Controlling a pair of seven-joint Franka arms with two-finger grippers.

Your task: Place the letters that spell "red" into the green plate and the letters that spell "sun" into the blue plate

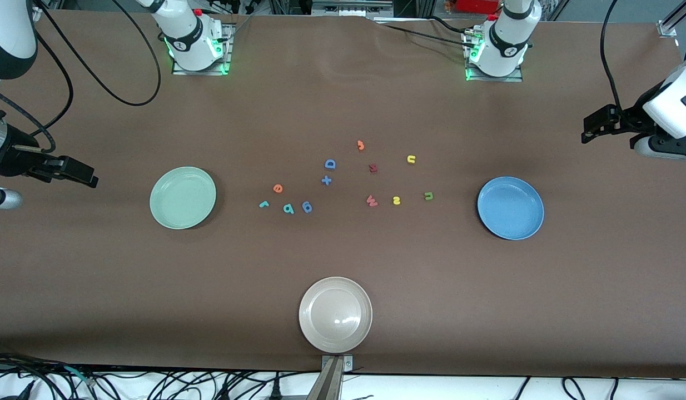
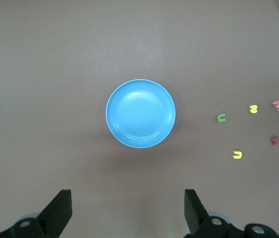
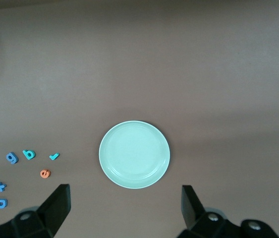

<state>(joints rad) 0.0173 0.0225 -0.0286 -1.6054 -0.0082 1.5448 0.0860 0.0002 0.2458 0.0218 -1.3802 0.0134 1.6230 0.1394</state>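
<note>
The green plate (image 1: 182,198) (image 3: 134,154) lies toward the right arm's end, the blue plate (image 1: 510,208) (image 2: 140,113) toward the left arm's end. Between them lie the teal r (image 1: 263,204) (image 3: 54,156), orange e (image 1: 277,188) (image 3: 45,173) and teal b (image 1: 288,209) (image 3: 28,154), then the yellow s (image 1: 396,200) (image 2: 253,109), yellow u (image 1: 411,159) (image 2: 237,154) and olive n (image 1: 428,195) (image 2: 221,117). My right gripper (image 1: 81,173) (image 3: 125,206) hangs open and empty over the table beside the green plate. My left gripper (image 1: 593,128) (image 2: 128,208) hangs open and empty beside the blue plate.
A beige plate (image 1: 335,314) sits near the front edge. Among the letters lie a blue g-like piece (image 1: 307,206), a blue D (image 1: 330,164), a blue plus (image 1: 326,180), an orange hook (image 1: 361,145), a dark red m (image 1: 373,168) and a pink w (image 1: 371,200).
</note>
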